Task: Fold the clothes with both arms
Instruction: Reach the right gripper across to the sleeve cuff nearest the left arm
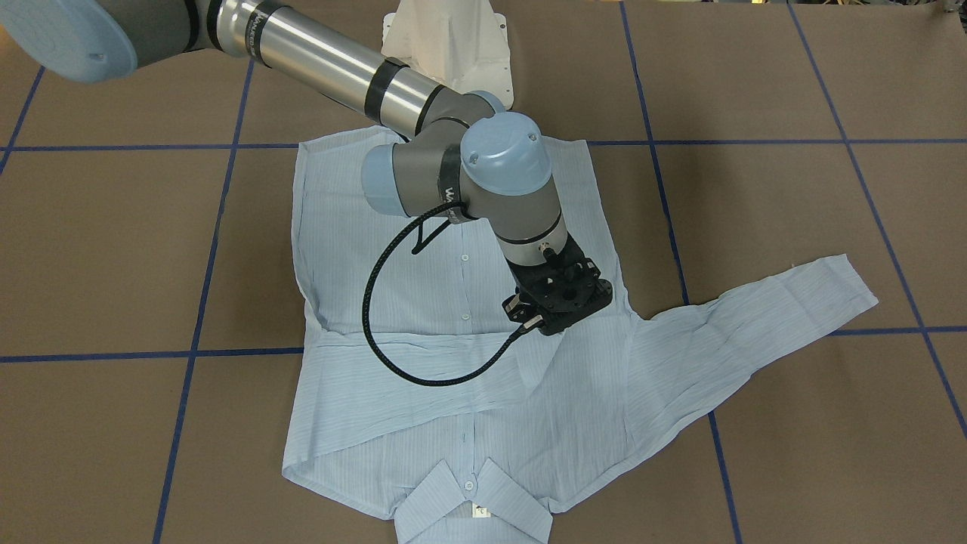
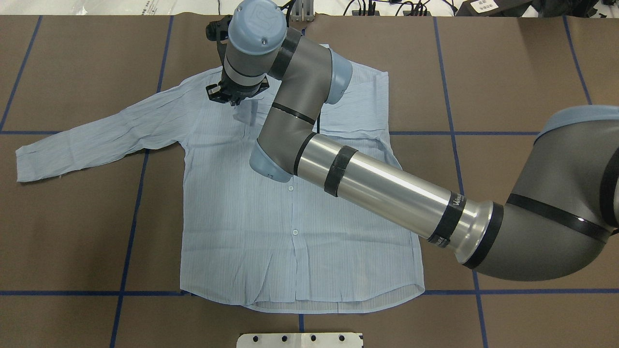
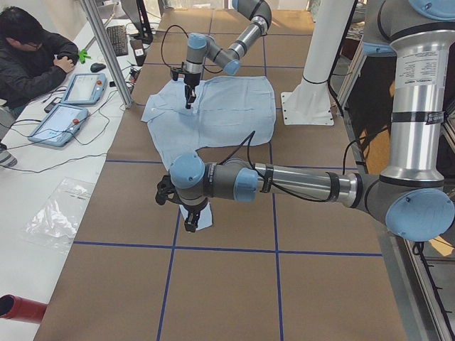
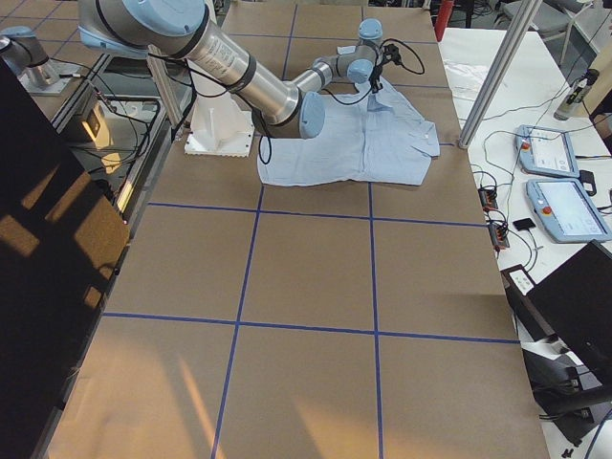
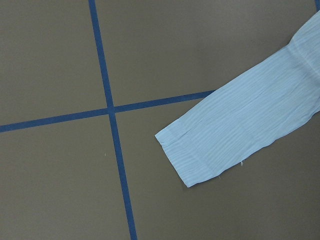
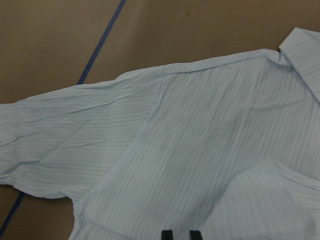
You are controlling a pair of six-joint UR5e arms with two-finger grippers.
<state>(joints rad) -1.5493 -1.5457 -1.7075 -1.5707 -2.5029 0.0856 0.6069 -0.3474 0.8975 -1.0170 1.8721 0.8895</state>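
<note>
On the brown table (image 2: 508,72) | shirt (image 2: 271,232) laid flat, front up; one sleeve (image 2: 96,140) extended toward 9 o'clock, overhead view | right gripper (image 6: 181,234) positioned at shirt's 11 o'clock; fingertips (image 6: 167,234) drawn close | left gripper (image 3: 190,226) held above cuff (image 5: 200,155); grip cannot be told

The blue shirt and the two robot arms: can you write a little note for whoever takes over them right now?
Right gripper: fingertips close together, holding the end of the folded sleeve, low over the shirt at the chest.
Left gripper: hovers over the cuff of the spread sleeve; open or shut cannot be told.
Shirt: flat, buttons up, collar on the side away from the robot.
Done: one sleeve folded across the chest.
Left: probably fold the spread sleeve in, then fold the body.
</note>
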